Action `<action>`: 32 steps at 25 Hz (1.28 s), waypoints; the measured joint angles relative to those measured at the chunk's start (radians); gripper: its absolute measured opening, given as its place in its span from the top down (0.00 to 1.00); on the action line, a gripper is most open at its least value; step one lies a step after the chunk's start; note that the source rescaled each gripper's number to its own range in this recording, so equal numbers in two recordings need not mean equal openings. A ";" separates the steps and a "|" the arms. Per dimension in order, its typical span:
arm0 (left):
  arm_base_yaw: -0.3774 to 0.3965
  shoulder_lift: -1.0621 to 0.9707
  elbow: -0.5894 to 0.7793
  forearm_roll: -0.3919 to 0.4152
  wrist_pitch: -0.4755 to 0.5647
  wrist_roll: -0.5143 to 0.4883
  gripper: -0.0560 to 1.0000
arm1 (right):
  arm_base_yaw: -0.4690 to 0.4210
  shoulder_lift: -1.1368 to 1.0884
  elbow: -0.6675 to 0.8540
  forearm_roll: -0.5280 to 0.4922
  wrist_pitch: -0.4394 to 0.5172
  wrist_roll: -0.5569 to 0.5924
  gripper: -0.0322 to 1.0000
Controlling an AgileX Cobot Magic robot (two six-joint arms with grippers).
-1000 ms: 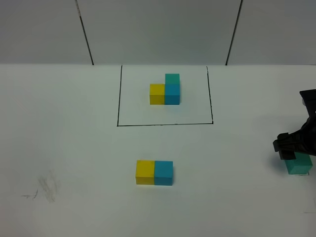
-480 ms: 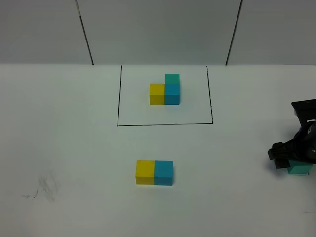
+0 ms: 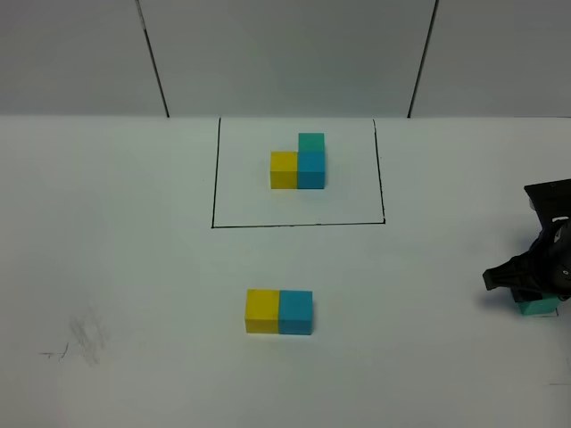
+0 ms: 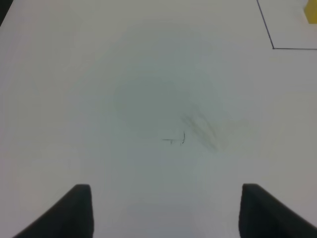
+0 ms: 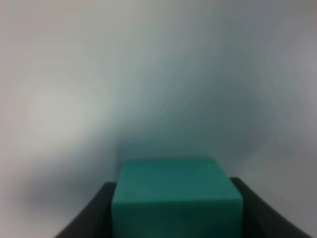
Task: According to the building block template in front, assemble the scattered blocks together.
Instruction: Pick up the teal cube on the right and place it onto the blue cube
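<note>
The building block template [image 3: 299, 162] stands inside a black outlined rectangle at the back: yellow joined to blue, teal behind the blue. Of the scattered blocks, the yellow block [image 3: 262, 311] and the blue block [image 3: 296, 312] sit side by side and touching on the table in front. The teal block [image 3: 538, 307] is at the far right edge, mostly covered by my right gripper [image 3: 533, 283]. In the right wrist view the teal block [image 5: 176, 198] fills the gap between the two dark fingers, which press its sides. My left gripper [image 4: 166, 213] is open over bare table with nothing between its fingers.
The black rectangle outline [image 3: 212, 178] frames the template; its corner [image 4: 272, 47] and a bit of the yellow template cube [image 4: 311, 12] show in the left wrist view. Faint pencil scuffs [image 3: 85, 339] mark the white table at front left.
My right gripper has come down over the teal block and closed on its sides. The yellow-blue pair, the template and the left arm have not moved.
</note>
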State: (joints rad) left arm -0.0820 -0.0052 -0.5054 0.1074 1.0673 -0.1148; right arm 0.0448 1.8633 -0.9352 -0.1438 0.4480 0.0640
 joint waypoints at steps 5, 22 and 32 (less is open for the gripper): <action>0.000 0.000 0.000 0.000 0.000 0.000 0.55 | 0.000 0.000 0.000 0.007 0.000 -0.001 0.96; 0.000 0.000 0.000 0.000 0.000 0.000 0.55 | 0.130 -0.237 -0.050 0.088 0.146 0.118 0.96; 0.000 0.000 0.000 0.000 0.000 0.000 0.55 | 0.369 -0.229 -0.248 0.063 0.269 0.373 0.96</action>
State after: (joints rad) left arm -0.0820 -0.0052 -0.5054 0.1074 1.0673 -0.1148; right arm 0.4138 1.6341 -1.1835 -0.0804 0.7166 0.4370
